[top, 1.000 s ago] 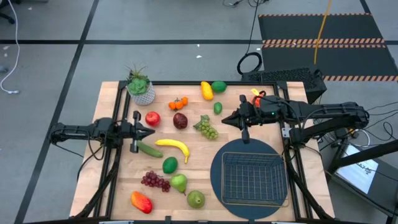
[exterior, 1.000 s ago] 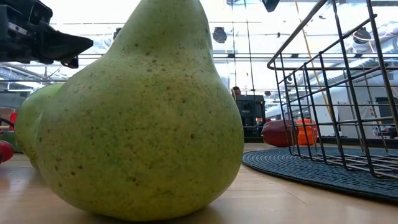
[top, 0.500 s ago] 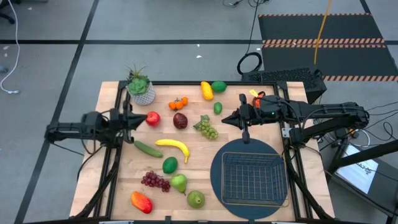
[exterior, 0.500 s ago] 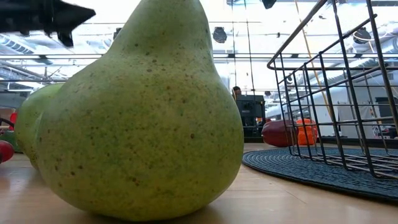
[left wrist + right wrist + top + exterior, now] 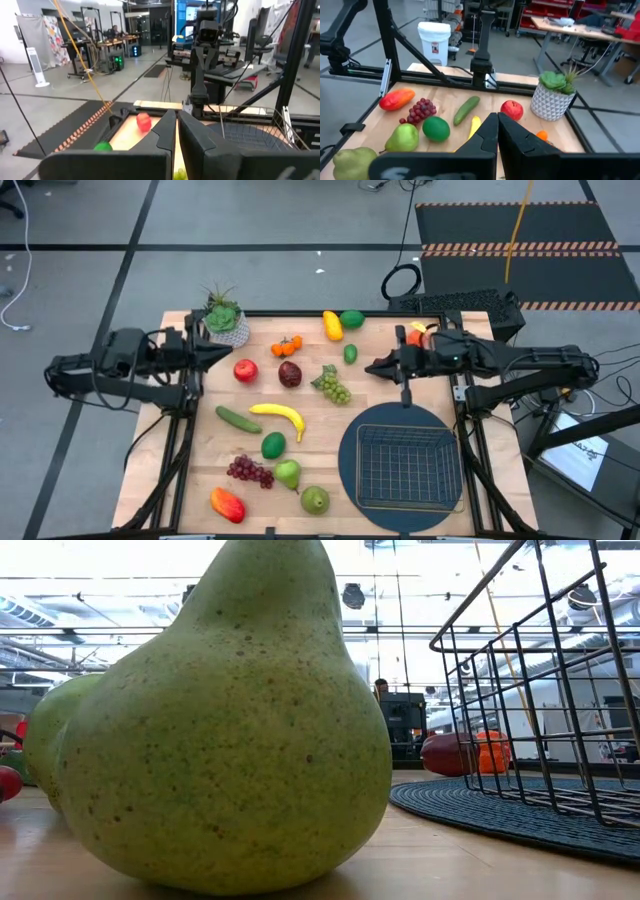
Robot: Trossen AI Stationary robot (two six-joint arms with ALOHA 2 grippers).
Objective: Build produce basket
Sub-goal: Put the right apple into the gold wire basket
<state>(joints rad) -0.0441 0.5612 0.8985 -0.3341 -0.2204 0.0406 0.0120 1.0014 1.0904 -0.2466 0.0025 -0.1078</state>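
Note:
The produce lies spread over the wooden table's left and middle: banana (image 5: 278, 415), cucumber (image 5: 238, 419), red apple (image 5: 245, 370), lime (image 5: 273, 445), purple grapes (image 5: 250, 470), two pears (image 5: 288, 474) (image 5: 315, 499) and green grapes (image 5: 333, 387). The wire basket (image 5: 408, 468) stands on a round dark blue mat, with nothing in it. My left gripper (image 5: 215, 352) is shut, near the table's far left edge beside the potted plant. My right gripper (image 5: 375, 367) is shut, hovering on the far side of the basket and pointing left. In the low view one pear (image 5: 220, 730) fills the picture.
A potted plant in a white pot (image 5: 227, 322) stands at the far left corner. More fruit lies along the far edge: a yellow piece (image 5: 332, 326), a green one (image 5: 352, 319), small oranges (image 5: 288, 345), a dark red fruit (image 5: 290, 373). A red-orange piece (image 5: 227, 503) lies near the front edge.
My left gripper has drawn back from above the cucumber toward the table's far left edge and risen; it has left the low view upward. My right gripper has shifted slightly toward the table's right. No fruit has moved.

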